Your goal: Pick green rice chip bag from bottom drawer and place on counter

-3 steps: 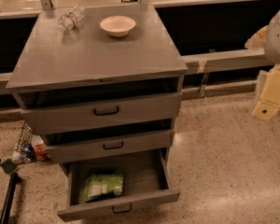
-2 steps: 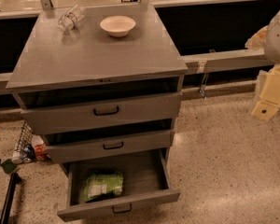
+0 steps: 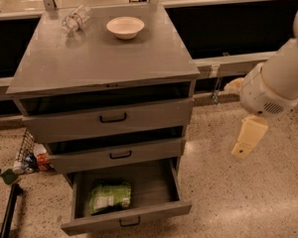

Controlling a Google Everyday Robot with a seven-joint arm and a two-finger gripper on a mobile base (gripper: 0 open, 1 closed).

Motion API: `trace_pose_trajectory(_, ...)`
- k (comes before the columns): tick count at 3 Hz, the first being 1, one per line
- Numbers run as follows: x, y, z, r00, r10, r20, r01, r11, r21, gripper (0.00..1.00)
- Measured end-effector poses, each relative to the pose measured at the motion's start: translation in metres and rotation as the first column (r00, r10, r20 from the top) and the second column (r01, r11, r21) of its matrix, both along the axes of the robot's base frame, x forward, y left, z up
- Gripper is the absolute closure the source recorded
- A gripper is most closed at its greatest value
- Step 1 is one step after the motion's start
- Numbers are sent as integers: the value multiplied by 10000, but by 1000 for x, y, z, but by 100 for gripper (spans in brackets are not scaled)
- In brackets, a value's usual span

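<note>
My gripper (image 3: 248,139) hangs out to the right, well apart from the counter's (image 3: 99,63) right edge, about level with the middle drawer (image 3: 114,155) and above the speckled floor (image 3: 248,202). It stands fully open, and it holds nothing that I can see.

The bottom drawer (image 3: 126,221) is pulled out. The bag (image 3: 109,196) lies flat inside it, in the left half and near the front wall, with its white label up.

The middle drawer and the top drawer (image 3: 111,119) each show a dark gap above their fronts.

On the counter a white bowl (image 3: 125,27) sits near the back edge, right of the middle. A clear bottle (image 3: 75,19) lies on its side by the back left corner.
</note>
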State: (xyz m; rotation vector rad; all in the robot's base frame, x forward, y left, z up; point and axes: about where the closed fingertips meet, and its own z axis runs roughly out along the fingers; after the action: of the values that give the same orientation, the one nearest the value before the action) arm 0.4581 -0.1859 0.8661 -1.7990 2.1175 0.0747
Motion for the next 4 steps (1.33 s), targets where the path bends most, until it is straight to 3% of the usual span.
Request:
trace_pose_trajectory(1,20,36,-67,9947,1027,27,-1024,9888,1085,0)
trace_pose_trajectory(2,44,80,-129,9842,1772,-18,-1750,9730,1502,0)
trace_pose_trajectory(4,48,98,-149,9850,1711,-216,-1636,9668,1960,0)
